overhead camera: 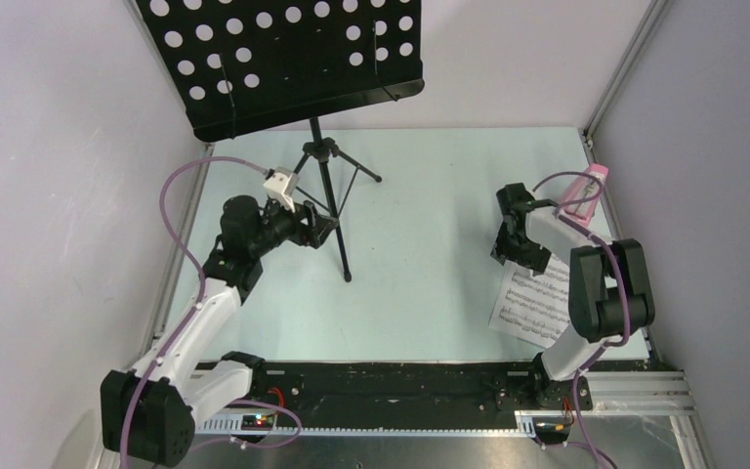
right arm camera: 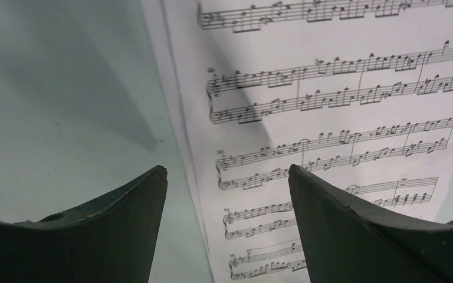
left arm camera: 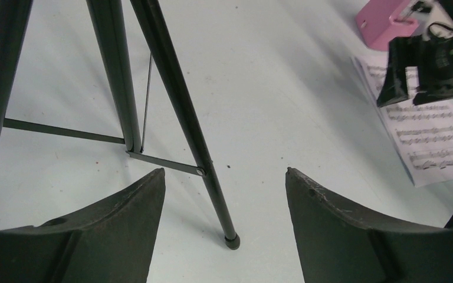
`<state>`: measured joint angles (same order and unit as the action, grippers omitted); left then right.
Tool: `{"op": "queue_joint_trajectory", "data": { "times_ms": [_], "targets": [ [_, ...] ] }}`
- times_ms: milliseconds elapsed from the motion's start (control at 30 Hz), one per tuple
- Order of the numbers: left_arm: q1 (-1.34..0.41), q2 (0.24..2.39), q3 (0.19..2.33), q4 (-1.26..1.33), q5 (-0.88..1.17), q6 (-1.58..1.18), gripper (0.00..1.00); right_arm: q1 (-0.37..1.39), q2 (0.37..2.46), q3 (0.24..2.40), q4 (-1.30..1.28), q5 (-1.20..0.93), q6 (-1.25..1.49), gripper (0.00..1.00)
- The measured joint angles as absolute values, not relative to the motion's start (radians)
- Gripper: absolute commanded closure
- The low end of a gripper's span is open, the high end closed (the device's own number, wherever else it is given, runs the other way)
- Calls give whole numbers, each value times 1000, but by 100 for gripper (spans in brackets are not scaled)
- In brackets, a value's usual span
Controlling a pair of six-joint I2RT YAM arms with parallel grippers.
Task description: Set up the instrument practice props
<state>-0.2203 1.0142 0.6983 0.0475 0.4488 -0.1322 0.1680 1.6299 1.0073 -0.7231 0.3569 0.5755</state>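
Observation:
The black music stand with its hole-punched desk (overhead camera: 283, 59) stands at the back on tripod legs (overhead camera: 337, 215). My left gripper (overhead camera: 324, 227) is open and empty, right beside the front tripod leg (left arm camera: 194, 141), which runs down between its fingers in the left wrist view without being held. White sheet-music pages (overhead camera: 532, 305) lie flat on the table at the right. My right gripper (overhead camera: 510, 256) is open, low over their left edge (right arm camera: 330, 118). The pink metronome (overhead camera: 584, 191) lies by the right wall; it also shows in the left wrist view (left arm camera: 386, 20).
White walls close in the pale table (overhead camera: 430, 195) on the left, back and right. The right arm's cable (overhead camera: 571, 200) loops over the metronome. The arm bases stand on a black rail (overhead camera: 400, 386) at the near edge.

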Motion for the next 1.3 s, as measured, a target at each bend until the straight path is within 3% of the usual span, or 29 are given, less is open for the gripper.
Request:
{"op": "queue_joint_trajectory", "data": {
  "times_ms": [367,833,900,1067,1300],
  "targets": [
    [-237,944,651,41,449,-162,22,241,1794,1163,-834,553,633,32],
    [-246,951,651,41,450,-160,22,260,1861,1201,-876,595,663,32],
    [-246,954,651,41,450,-160,22,255,1862,1203,-877,588,664,35],
    [-246,965,651,41,450,-159,22,242,1875,1214,-864,547,669,63],
    [-246,967,651,40,449,-158,22,236,1885,1216,-830,506,669,80]
  ]
}}
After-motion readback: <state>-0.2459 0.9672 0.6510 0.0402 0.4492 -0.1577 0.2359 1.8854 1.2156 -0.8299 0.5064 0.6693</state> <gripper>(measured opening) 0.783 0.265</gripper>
